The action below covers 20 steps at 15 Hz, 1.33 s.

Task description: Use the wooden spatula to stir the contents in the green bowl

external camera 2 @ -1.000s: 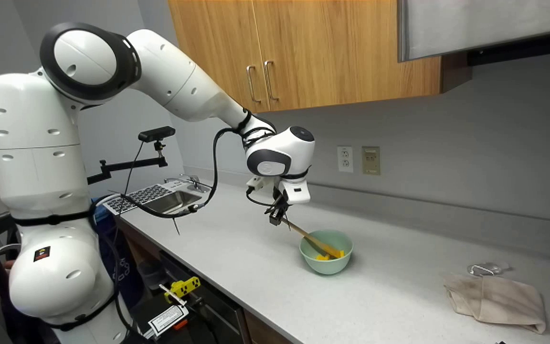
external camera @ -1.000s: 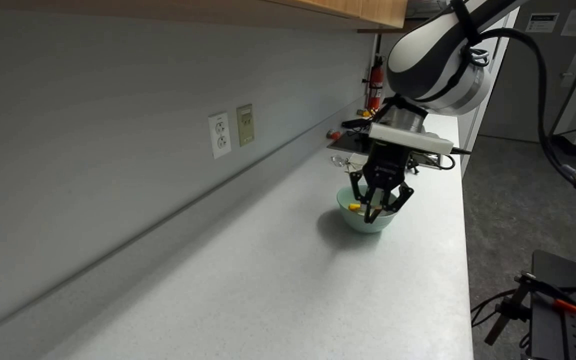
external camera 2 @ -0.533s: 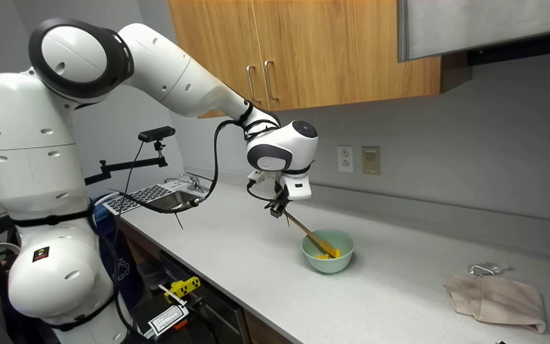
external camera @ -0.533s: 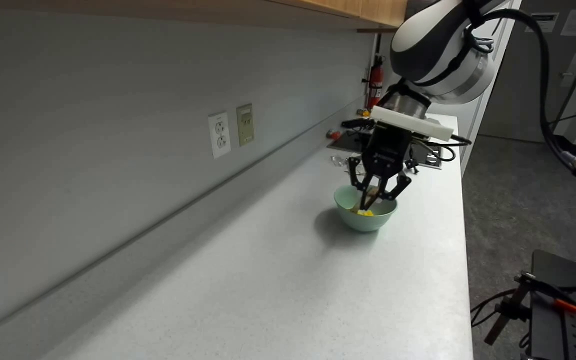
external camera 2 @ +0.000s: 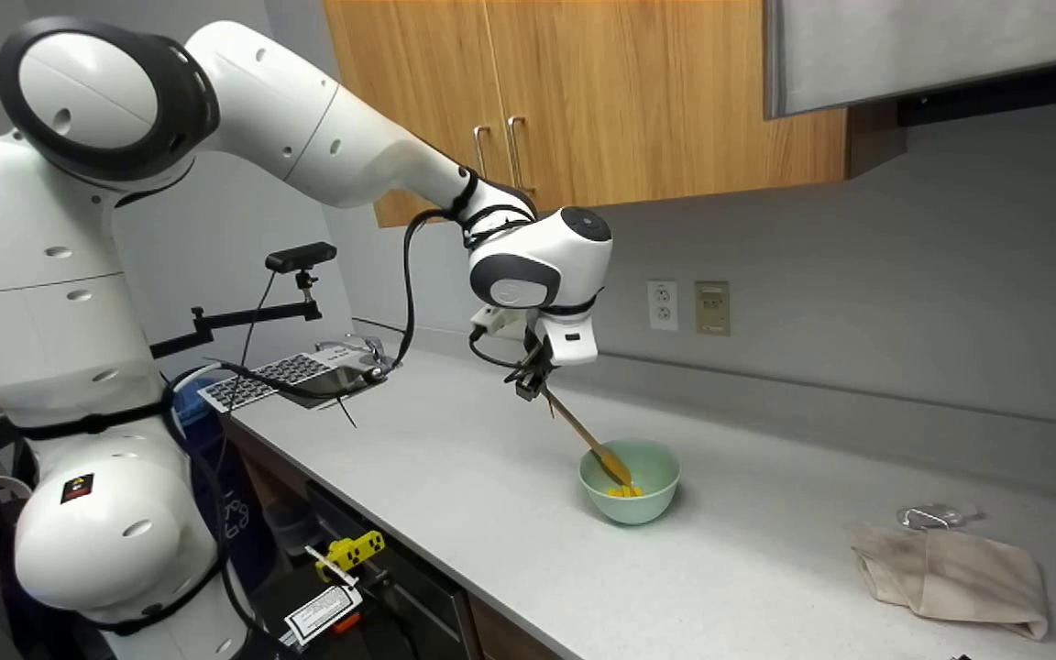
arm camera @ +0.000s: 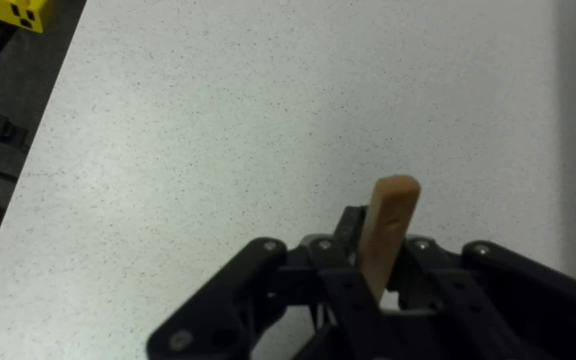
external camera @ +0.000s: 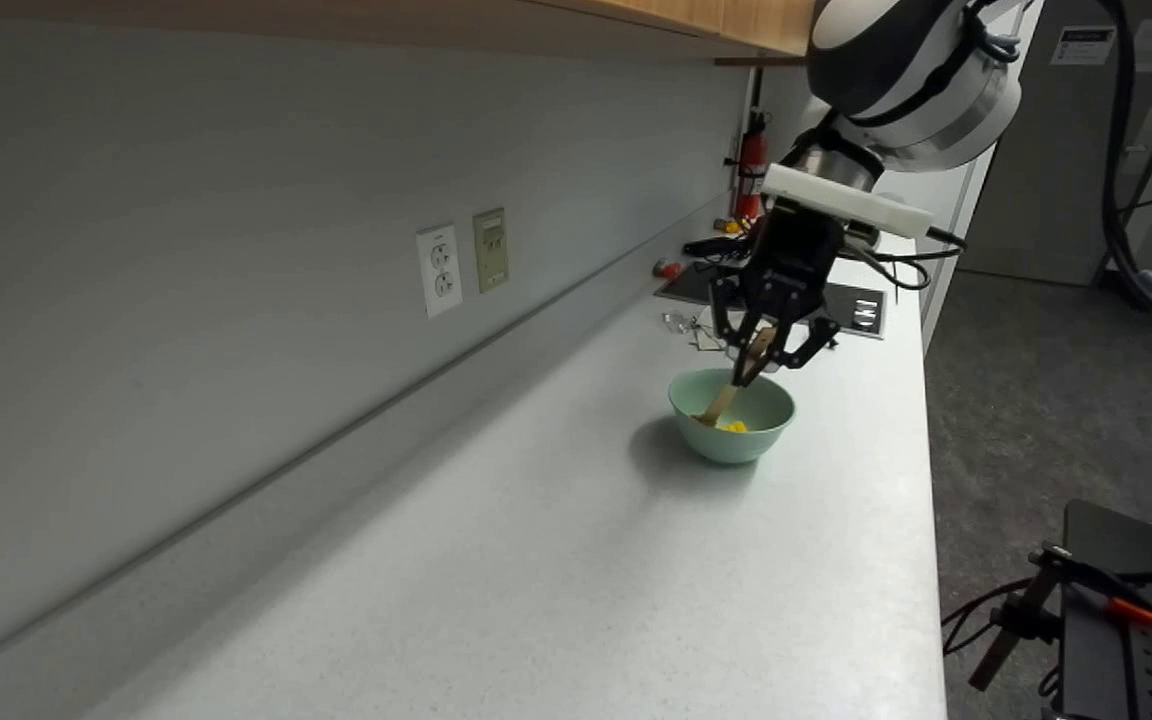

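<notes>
The green bowl stands upright on the counter in both exterior views. Small yellow pieces lie in its bottom. The wooden spatula slants down into the bowl, its blade low inside by the yellow pieces; I cannot tell whether it touches them. My gripper is shut on the spatula's handle, above and to one side of the bowl. In the wrist view the handle's end sticks up between the fingers of the gripper. The bowl is out of the wrist view.
A folded beige cloth and a small clear item lie on the counter beyond the bowl. A dark cooktop is farther along. The wall runs behind, with a cabinet overhead. A sink is at the far end.
My gripper has risen with the spatula. The spatula stands steeper, and its blade has drawn back across the bowl toward the gripper's side. The bowl has shifted very slightly.
</notes>
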Motion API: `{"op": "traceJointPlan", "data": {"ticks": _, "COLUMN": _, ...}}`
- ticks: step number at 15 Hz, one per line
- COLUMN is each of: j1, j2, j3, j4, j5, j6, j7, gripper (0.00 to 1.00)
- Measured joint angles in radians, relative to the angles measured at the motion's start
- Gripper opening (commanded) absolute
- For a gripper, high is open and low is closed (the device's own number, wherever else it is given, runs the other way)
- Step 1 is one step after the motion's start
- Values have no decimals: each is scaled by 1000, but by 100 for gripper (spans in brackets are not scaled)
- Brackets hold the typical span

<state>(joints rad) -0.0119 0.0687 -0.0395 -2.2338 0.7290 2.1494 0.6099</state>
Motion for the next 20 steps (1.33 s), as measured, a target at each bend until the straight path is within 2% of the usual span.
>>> {"op": "traceJointPlan", "data": {"ticks": 9, "j1": -13, "j2": 49, "j3": -14, "j4": -33, "j5": 1, "j6": -17, "j7": 0, "gripper": 2}}
{"op": "traceJointPlan", "data": {"ticks": 16, "j1": -7, "j2": 63, "j3": -2, "j4": -57, "j5": -26, "j6": 138, "j7": -50, "gripper": 2}}
{"op": "traceJointPlan", "data": {"ticks": 20, "j1": -7, "j2": 31, "j3": 4, "j4": -56, "j5": 47, "j6": 132, "j7": -115, "gripper": 2}}
